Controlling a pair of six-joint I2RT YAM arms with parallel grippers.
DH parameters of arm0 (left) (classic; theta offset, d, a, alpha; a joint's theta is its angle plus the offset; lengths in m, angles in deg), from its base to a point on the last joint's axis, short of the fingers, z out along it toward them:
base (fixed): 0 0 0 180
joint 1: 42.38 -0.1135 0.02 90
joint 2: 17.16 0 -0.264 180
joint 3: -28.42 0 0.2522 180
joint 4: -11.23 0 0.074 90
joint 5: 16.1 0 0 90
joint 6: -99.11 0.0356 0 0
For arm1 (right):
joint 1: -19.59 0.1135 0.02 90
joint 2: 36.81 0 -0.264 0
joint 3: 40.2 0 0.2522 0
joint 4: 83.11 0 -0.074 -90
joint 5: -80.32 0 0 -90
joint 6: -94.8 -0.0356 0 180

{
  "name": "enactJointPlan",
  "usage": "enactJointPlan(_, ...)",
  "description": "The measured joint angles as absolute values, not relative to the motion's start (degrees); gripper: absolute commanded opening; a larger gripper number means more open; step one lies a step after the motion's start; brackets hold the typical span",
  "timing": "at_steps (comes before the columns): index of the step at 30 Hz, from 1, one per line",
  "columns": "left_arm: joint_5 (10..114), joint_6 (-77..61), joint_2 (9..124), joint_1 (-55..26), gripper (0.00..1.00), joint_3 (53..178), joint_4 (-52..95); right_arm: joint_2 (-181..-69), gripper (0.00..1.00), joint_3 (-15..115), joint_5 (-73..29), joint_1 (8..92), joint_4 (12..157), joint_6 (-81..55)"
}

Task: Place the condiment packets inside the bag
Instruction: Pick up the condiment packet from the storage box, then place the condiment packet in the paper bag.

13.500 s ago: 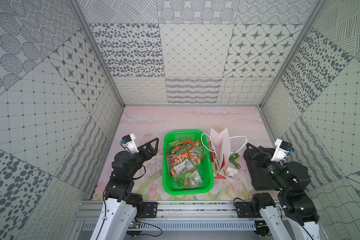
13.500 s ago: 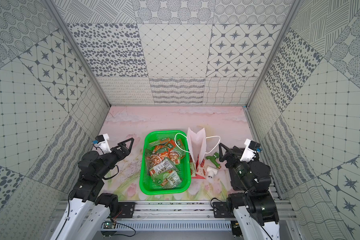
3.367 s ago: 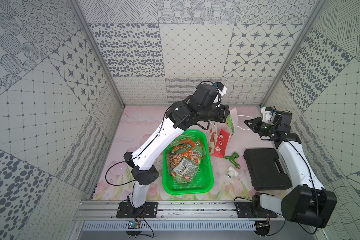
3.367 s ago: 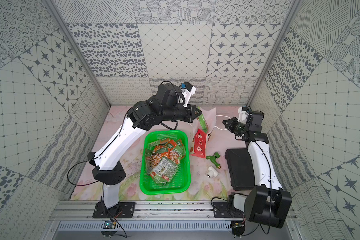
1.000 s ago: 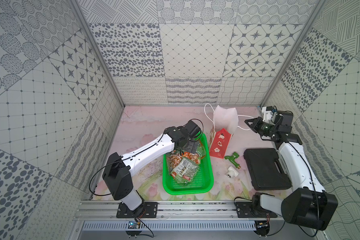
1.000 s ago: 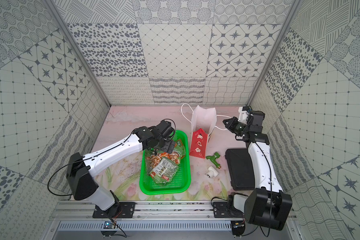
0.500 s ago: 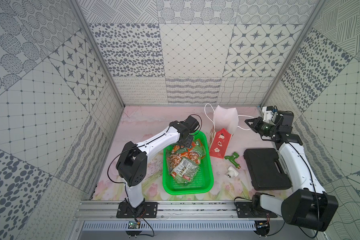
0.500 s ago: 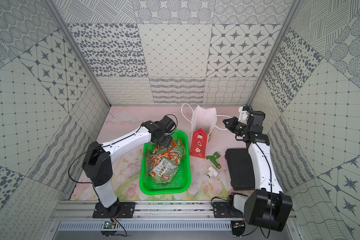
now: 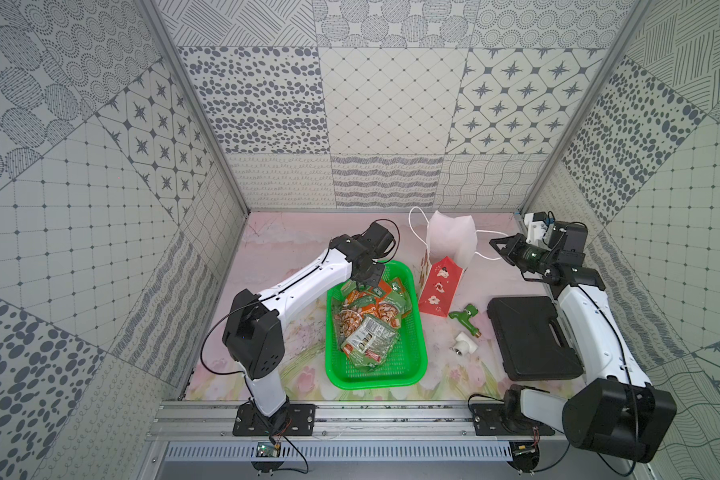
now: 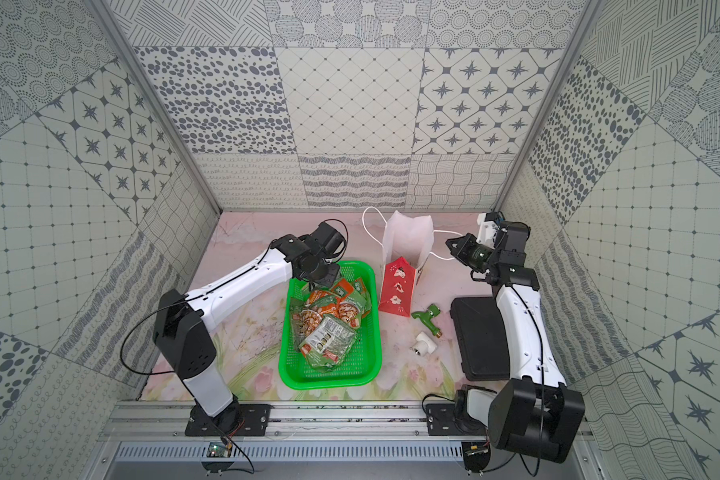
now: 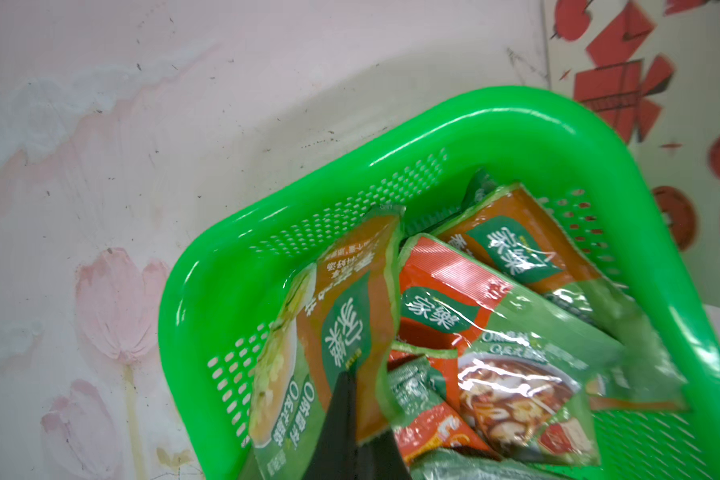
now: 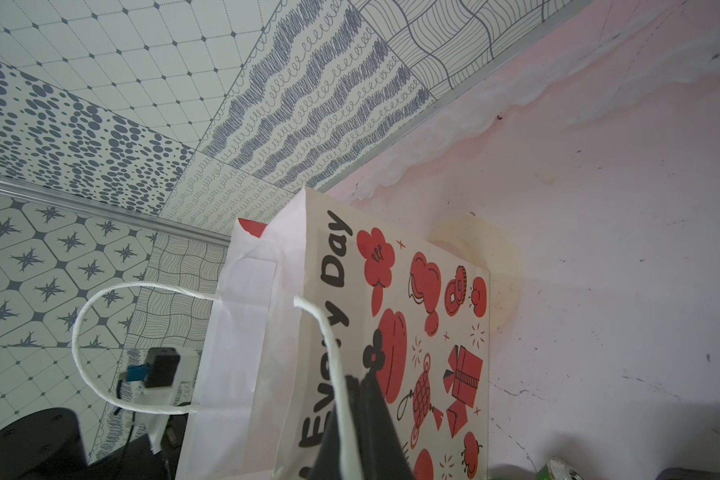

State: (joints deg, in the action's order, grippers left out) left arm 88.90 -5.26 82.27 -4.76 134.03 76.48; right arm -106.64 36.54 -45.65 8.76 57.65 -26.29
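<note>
condiment packets point(image 9: 368, 332) sat piled in the green basket point(image 9: 375, 381), bag point(image 9: 439, 286) standing just beside it. left end effector point(image 11: 350, 386) was clamped on one orange-green packet point(image 11: 350, 307) by its edge; right end effector point(image 12: 356, 388) was pinched shut on the bag's cord handle point(image 12: 329, 345). Risks looked like: glossy packet slipping from that thin edge grip, overlapped neighbours dragging out, cord tug tipping the bag.

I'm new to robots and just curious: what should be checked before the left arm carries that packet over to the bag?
1. left end effector shut on the orange-green packet: ok.
2. held packet free of the neighbouring packets: cannot tell.
3. right end effector pinching the cord handle: ok.
4. bag mouth open: ok.
5. way from the green basket to the bag clear: ok.
</note>
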Motion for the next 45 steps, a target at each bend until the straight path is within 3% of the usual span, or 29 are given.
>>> enactJointPlan(27,58.1,-21.6,62.1,-4.8,0.0,147.8,77.2,-106.6,0.0,36.5,-45.7,8.8,57.7,-26.3)
enactJointPlan(36,46.2,-30.0,66.6,-4.7,0.0,155.8,67.6,-106.6,0.0,36.5,-45.7,8.8,57.7,-26.3)
enactJointPlan(45,39.4,-36.7,78.1,-3.9,0.0,165.1,58.1,-106.6,0.0,36.5,-45.7,8.7,57.7,-26.3)
